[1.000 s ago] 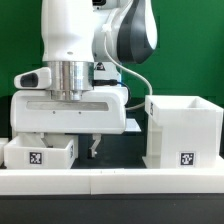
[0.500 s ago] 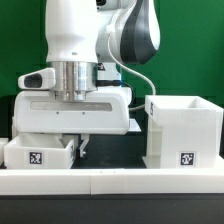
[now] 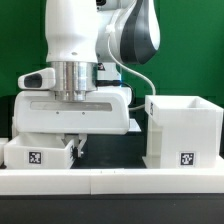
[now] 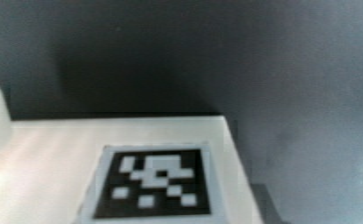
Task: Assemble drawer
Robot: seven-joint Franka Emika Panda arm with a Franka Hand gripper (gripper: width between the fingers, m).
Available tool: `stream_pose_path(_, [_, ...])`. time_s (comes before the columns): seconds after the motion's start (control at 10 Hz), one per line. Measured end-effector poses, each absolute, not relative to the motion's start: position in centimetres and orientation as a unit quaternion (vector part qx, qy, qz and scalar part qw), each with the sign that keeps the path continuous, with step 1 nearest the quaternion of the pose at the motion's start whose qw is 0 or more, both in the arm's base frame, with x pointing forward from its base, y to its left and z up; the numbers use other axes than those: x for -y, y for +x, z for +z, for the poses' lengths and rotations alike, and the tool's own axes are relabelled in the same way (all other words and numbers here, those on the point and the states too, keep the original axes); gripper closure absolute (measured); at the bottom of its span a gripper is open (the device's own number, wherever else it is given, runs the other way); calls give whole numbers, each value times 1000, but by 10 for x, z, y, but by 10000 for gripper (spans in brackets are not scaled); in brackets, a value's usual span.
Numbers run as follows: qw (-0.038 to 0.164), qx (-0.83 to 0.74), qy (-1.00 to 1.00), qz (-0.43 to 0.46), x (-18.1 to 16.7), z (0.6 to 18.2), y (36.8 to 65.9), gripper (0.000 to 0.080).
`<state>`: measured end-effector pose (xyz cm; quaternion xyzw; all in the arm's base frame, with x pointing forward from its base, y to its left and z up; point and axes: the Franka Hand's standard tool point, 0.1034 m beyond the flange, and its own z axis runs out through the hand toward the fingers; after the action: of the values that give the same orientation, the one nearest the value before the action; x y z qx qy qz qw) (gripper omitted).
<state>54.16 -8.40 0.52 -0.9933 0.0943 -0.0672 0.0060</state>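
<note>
A shallow white tray (image 3: 38, 155) with a black-and-white tag on its front lies at the exterior view's left. My gripper (image 3: 78, 146) hangs straight down over the tray's right end wall, its fingers drawn together on that thin wall. The tall white shell (image 3: 183, 130) stands at the exterior view's right, open at the top, apart from the gripper. The wrist view shows a white tray face with its tag (image 4: 157, 182) close up against the dark table (image 4: 284, 80); the fingers do not show there.
A low white border rail (image 3: 110, 180) runs along the front of the black table. Another white part (image 3: 135, 123) shows behind the hand, between it and the shell. A green backdrop stands behind.
The fingers stood wide apart a second ago, one on each side of the tray's right wall; they have since closed together on it. Arm, tray and shell have stayed in place.
</note>
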Motion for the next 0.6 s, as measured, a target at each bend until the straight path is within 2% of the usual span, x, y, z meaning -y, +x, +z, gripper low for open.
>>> stream_pose_path(0.2, [6,-93,-993,-67,84,5,542,759])
stream_pose_path(0.4, [11,-52,-997,-64,82,16,541,758])
stream_pose_path(0.6, [13,-27,-998,-57,77,18,531,758])
